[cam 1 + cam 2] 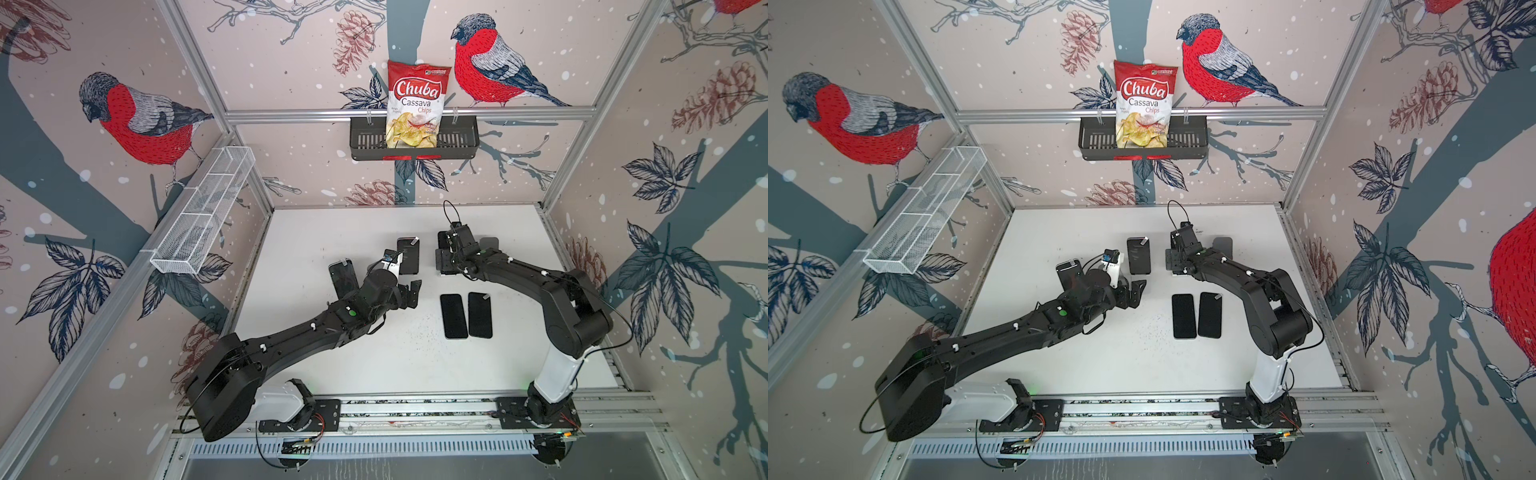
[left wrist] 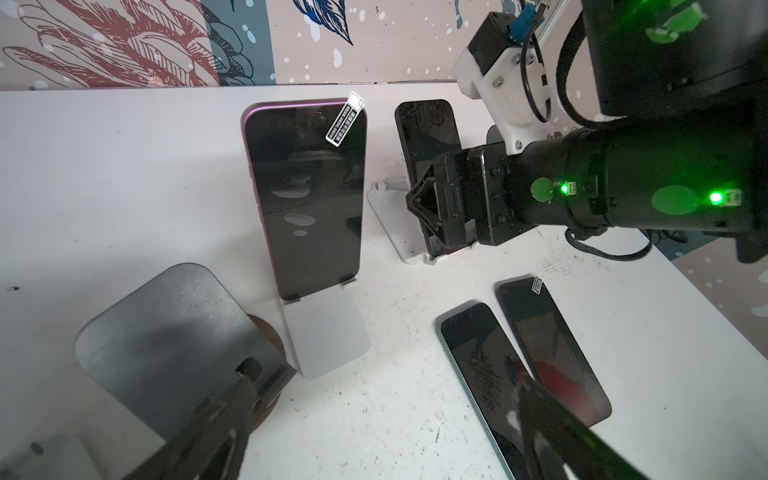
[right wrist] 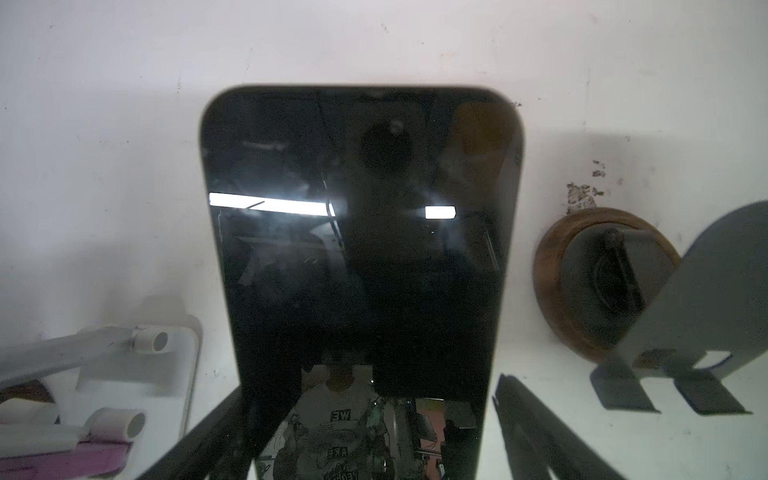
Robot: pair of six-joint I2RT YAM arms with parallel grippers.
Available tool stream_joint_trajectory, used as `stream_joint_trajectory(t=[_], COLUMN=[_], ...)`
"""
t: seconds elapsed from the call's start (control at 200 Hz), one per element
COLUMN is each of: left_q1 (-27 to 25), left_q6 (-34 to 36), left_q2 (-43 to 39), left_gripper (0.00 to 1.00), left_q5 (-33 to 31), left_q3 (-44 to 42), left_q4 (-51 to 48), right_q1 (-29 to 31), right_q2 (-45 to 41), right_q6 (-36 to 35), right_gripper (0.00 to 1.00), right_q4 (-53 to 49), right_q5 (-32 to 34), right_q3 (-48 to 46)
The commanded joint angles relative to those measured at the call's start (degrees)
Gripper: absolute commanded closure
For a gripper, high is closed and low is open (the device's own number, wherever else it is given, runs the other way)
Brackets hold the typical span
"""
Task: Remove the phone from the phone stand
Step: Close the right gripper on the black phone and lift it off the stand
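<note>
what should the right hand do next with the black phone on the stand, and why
Probably close the right hand onto the black phone. Its jaws straddle the phone's side edges, but a gap shows beside one finger, so there seems to be no firm grip yet. The phone leans on its white stand; lifting before gripping would likely leave it there.

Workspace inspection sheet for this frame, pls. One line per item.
surface: white table, scuffed, dark specks.
job's things: black phone on white stand; purple phone on pale stand; third phone propped; two flat phones; empty grey stand.
clutter: nothing seen.
grippers: left gripper open, empty; right gripper straddles black phone, grip unconfirmed.
cables: slack loop under right arm.
surroundings: chips bag in black basket; wire rack; bird-print walls.
</note>
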Motion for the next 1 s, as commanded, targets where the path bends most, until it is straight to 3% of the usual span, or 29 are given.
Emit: stream_joint_trajectory(t=[0.0, 0.32, 0.996], left_q1=[-0.09, -0.08, -0.09], left_q6=[0.0, -0.04, -0.21], left_q2=[-0.21, -0.03, -0.9], left_gripper=[0.03, 0.03, 0.03], left_q5=[-0.37, -0.43, -0.43], left_q3=[-0.18, -0.26, -1.29], left_q4=[0.68, 0.75, 1.38], right_q1=[0.0, 0.08, 0.09], right_q2=[-0.11, -1.69, -4.33], right_q6=[-0.64, -1.35, -1.2], right_gripper=[0.17, 0.24, 0.27], right_q4=[1.15, 2.09, 1.77], right_q5=[0.72, 0.71, 1.17], right_q3=[-0.52, -1.26, -0.62])
